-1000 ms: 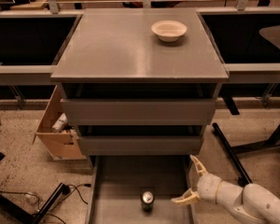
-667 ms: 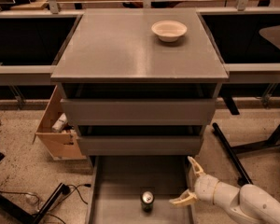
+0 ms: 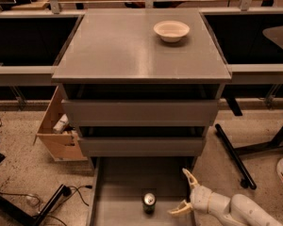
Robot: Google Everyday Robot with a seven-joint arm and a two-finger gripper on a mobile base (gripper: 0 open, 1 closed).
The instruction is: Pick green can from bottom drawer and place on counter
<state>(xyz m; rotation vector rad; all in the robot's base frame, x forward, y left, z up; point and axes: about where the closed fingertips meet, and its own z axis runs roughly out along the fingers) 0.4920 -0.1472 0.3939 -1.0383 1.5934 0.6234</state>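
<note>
Tool (image 3: 178, 192) apparently just beside green can (image 3: 149, 203)

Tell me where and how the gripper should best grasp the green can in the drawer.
Likely best: grip the green can across its round side wall at mid-height, coming from the right, where the open gripper sits. The can stands upright on the bottom drawer floor, silver top up, clear of the walls.

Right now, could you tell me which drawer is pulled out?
The bottom drawer: it is pulled out, with the can inside and the open gripper beside it; the two above are shut.
</note>
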